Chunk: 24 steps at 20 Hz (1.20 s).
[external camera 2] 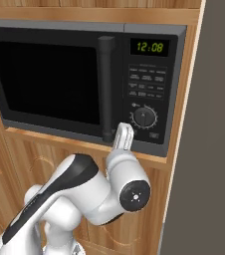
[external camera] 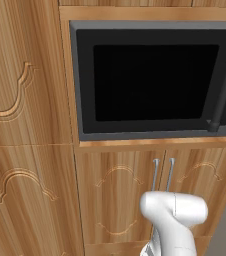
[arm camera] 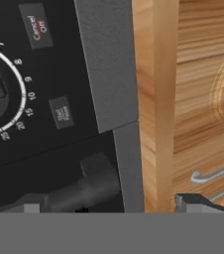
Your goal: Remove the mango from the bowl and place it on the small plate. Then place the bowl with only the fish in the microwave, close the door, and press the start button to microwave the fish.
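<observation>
we see the microwave [external camera 2: 84, 79] filling the upper left of the right base view, its door [external camera 2: 50, 82] closed, the gripper [external camera 2: 124, 137] at frame centre with fingers spread wide, holding nothing, just below the dial [external camera 2: 144, 117] near the handle's [external camera 2: 106, 89] foot

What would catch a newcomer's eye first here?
The big dark microwave built into the wooden cabinets, its door shut and its clock glowing green at upper right. Next, the white arm rising below it, with its open gripper at the foot of the door's bar handle, beside the dial.
</observation>
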Motion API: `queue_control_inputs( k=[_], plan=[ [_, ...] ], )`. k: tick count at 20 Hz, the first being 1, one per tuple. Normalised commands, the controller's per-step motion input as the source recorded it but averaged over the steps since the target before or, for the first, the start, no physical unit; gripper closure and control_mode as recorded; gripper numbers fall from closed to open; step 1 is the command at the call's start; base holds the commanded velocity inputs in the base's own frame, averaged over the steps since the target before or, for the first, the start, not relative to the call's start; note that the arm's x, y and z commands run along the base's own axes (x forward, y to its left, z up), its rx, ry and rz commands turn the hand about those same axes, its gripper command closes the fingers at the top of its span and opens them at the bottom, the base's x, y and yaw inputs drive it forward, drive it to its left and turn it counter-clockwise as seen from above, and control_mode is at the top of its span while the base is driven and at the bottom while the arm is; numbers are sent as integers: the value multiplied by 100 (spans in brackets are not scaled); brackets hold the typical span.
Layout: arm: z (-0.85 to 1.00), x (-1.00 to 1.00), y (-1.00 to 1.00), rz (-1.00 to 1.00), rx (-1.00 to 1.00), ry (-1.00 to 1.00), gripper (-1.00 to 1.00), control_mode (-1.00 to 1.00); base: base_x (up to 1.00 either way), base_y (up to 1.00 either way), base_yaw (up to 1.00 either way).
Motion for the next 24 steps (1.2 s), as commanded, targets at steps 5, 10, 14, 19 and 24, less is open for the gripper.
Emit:
queue_control_inputs(
  k=[5,10,14,19,24],
  plan=[
    [-18,23,-14,0,1,3,-100,-100,0,0,0],
    [-8,21,-17,0,3,1,-100,-100,0,0,0],
    [0,31,-7,0,2,4,-100,-100,0,0,0],
    [-11,26,-11,0,0,5,-100,-100,0,0,0],
    [-18,20,-16,0,0,5,-100,-100,0,0,0]
  ],
)
